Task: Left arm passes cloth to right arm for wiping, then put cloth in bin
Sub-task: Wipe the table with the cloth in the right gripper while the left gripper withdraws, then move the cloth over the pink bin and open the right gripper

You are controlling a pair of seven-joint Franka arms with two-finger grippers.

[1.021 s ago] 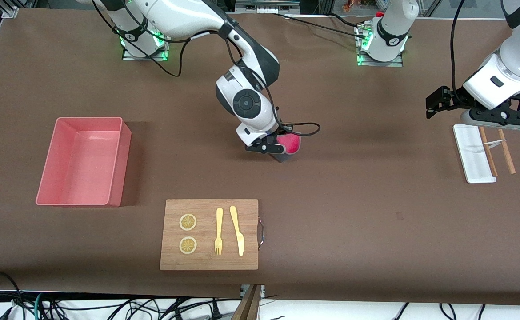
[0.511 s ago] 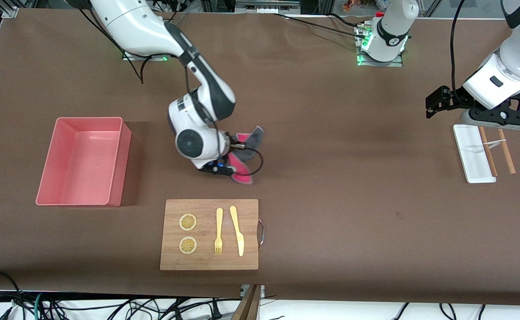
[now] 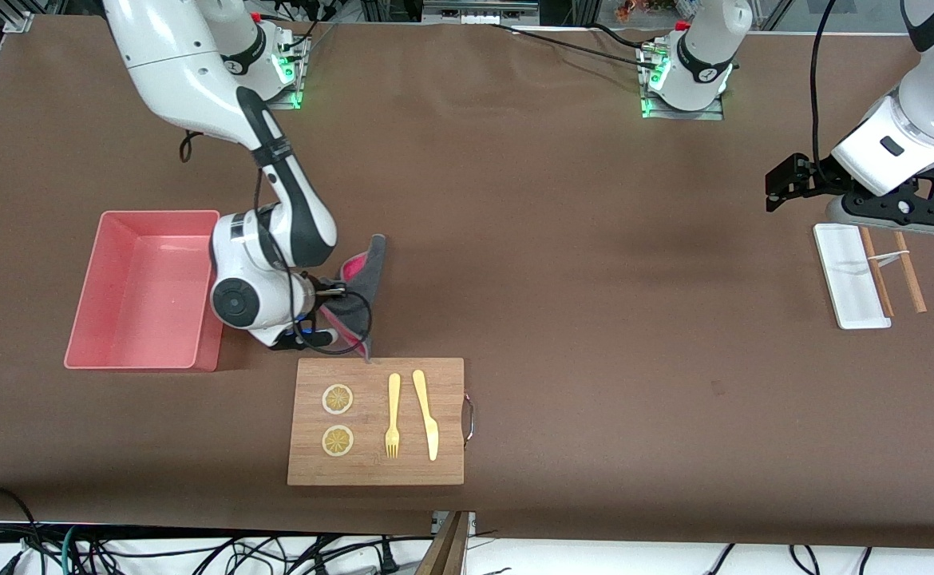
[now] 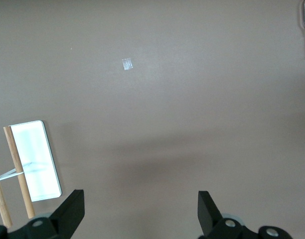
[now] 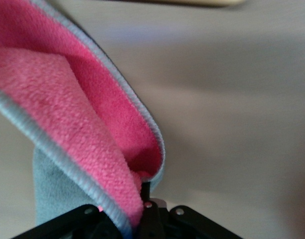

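Observation:
My right gripper (image 3: 331, 313) is shut on the cloth (image 3: 361, 285), a floppy rag, dark grey outside and crimson-pink inside. It hangs folded between the pink bin (image 3: 148, 289) and the wooden board (image 3: 376, 421), just above the table. In the right wrist view the cloth (image 5: 82, 129) fills much of the left half of the picture, pinched in the shut jaws. My left gripper (image 3: 786, 182) is open and empty, waiting above the white tray (image 3: 848, 275) at the left arm's end of the table; its fingers (image 4: 70, 211) stand wide apart in the left wrist view.
The wooden board carries two lemon slices (image 3: 338, 398), a yellow fork (image 3: 393, 415) and a yellow knife (image 3: 426, 414). Two wooden chopsticks (image 3: 876, 270) lie on and beside the white tray (image 4: 35, 159). The bin is empty.
My right arm has swept the cloth across the table from the middle toward the bin, and closer to the wooden board. The left arm has not moved.

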